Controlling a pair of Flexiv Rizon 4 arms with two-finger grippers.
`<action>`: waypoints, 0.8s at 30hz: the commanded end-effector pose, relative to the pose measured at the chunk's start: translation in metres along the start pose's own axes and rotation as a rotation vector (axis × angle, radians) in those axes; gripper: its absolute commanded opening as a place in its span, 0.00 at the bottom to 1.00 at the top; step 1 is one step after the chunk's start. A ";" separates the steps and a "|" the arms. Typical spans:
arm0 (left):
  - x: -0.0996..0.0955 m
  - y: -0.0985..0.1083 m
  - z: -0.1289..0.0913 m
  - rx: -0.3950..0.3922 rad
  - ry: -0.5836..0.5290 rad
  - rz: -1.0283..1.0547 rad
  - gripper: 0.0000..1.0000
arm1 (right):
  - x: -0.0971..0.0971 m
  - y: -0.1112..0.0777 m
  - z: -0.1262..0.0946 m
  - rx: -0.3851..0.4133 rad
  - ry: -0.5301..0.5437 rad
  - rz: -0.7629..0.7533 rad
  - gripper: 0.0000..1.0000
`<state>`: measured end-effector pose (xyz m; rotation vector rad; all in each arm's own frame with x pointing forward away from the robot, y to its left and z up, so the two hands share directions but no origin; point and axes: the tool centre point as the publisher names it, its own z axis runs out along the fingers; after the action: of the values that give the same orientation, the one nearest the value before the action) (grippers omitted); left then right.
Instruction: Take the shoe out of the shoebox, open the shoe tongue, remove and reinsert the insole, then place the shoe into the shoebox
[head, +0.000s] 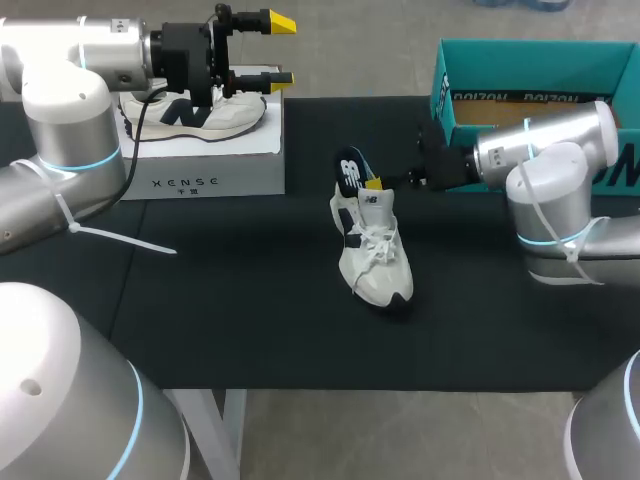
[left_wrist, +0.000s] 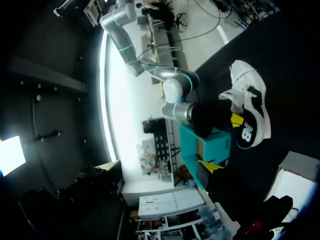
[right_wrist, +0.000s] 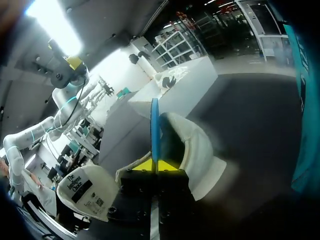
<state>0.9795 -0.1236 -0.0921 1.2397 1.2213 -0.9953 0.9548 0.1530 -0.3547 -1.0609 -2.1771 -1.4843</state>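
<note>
A white sneaker (head: 375, 262) stands upright in the middle of the black mat, its toe toward the front edge. A black and blue insole (head: 351, 169) sticks up out of its heel opening. My right gripper (head: 372, 184) is shut on the insole's edge. In the right wrist view the yellow tips (right_wrist: 155, 165) pinch the thin blue insole (right_wrist: 154, 122) edge-on above the shoe's white heel collar (right_wrist: 197, 150), with the tongue (right_wrist: 82, 192) folded off to one side. The teal shoebox (head: 530, 70) lies open at the back right. My left gripper (head: 275, 48) hangs open, high at the back left, holding nothing.
A white box (head: 215, 170) at the back left carries a second sneaker (head: 195, 112), directly under my left gripper. The black mat (head: 250, 320) covers the table, its front edge close to the near side. My right arm's elbow (head: 550, 200) stands in front of the shoebox.
</note>
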 end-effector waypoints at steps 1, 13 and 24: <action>0.000 0.000 -0.001 0.002 0.003 0.001 1.00 | 0.010 -0.015 -0.006 0.002 -0.015 0.009 0.00; 0.000 0.000 -0.001 0.002 0.003 0.001 1.00 | 0.009 0.014 -0.009 -0.019 -0.020 -0.041 0.43; 0.000 0.000 -0.001 0.002 0.003 0.001 1.00 | 0.001 0.036 0.001 -0.010 -0.022 -0.061 0.00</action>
<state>0.9795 -0.1236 -0.0921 1.2397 1.2213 -0.9954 0.9741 0.1563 -0.3289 -1.0277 -2.2302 -1.5499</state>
